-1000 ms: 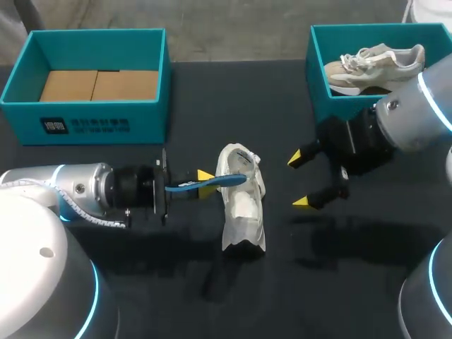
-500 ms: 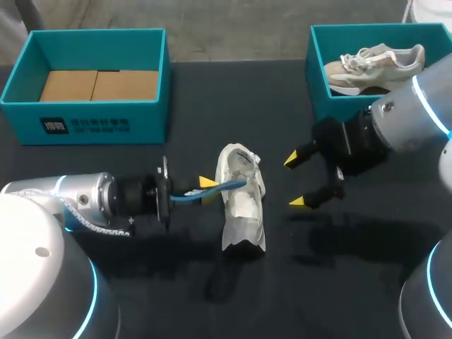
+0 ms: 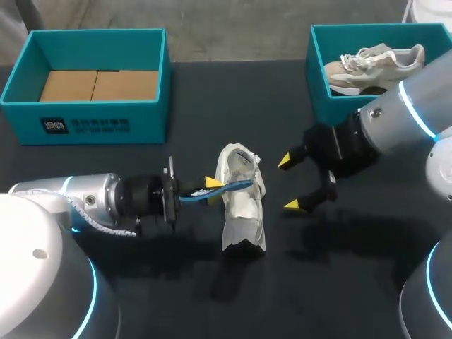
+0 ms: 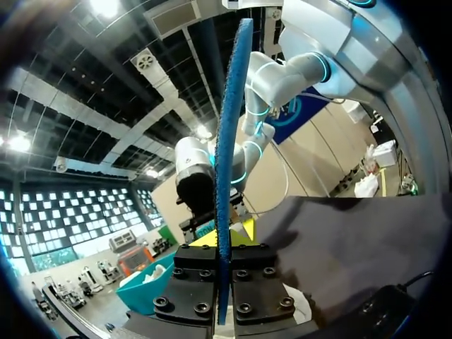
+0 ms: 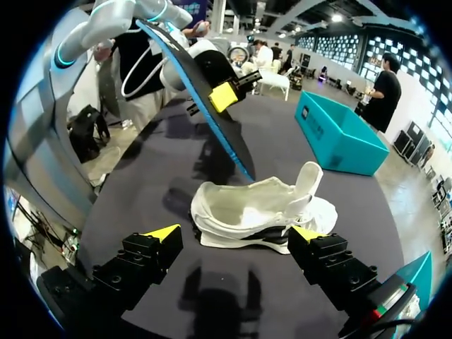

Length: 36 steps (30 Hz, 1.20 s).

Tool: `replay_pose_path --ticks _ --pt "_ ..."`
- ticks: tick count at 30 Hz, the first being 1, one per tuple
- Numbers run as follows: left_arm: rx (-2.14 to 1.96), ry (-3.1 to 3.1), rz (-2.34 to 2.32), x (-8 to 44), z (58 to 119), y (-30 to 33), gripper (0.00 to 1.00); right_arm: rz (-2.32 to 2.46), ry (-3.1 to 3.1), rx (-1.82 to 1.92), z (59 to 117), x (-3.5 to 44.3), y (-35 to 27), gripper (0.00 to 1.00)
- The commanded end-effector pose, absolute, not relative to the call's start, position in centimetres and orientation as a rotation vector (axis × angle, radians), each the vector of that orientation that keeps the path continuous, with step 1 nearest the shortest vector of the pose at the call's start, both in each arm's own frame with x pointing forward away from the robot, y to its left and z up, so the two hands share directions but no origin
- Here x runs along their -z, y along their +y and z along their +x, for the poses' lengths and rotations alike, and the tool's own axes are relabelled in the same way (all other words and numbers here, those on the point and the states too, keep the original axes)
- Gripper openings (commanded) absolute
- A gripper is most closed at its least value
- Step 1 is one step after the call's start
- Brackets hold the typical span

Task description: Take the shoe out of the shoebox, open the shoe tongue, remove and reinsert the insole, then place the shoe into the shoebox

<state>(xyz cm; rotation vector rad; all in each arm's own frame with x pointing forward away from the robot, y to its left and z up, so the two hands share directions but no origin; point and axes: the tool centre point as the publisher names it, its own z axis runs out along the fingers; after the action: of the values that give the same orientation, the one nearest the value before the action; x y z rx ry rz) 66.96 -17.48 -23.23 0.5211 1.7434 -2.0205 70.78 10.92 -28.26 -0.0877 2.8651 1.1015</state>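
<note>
One teal shoebox stands at ten o'clock on the black desk, with brown cardboard lying flat inside. The left arm comes in at eight o'clock, and the left jaws are clenched on a blue insole, held on edge. The insole's free end reaches over the opening of the white shoe; whether it touches cannot be told. That shoe sits on its sole at the desk's centre, outside both boxes. At three o'clock of it, near but apart, the right arm holds the right jaws released, yellow tips spread wide toward the shoe's side. At two o'clock stands a second shoebox with a beige sneaker in it.
</note>
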Motion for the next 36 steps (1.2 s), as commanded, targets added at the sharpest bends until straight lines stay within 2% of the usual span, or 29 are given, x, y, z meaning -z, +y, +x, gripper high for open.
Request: replay_pose_path --ticks 1,36 --pt "2.011 1.757 0.519 23.1 66.8 -18.3 0.0 -0.073 2.859 -1.111 71.1 29.3 10.6 1.0" --pt "1.923 1.834 0.608 25.9 67.0 -20.0 0.0 -0.065 2.837 -1.126 71.1 30.8 10.2 1.0"
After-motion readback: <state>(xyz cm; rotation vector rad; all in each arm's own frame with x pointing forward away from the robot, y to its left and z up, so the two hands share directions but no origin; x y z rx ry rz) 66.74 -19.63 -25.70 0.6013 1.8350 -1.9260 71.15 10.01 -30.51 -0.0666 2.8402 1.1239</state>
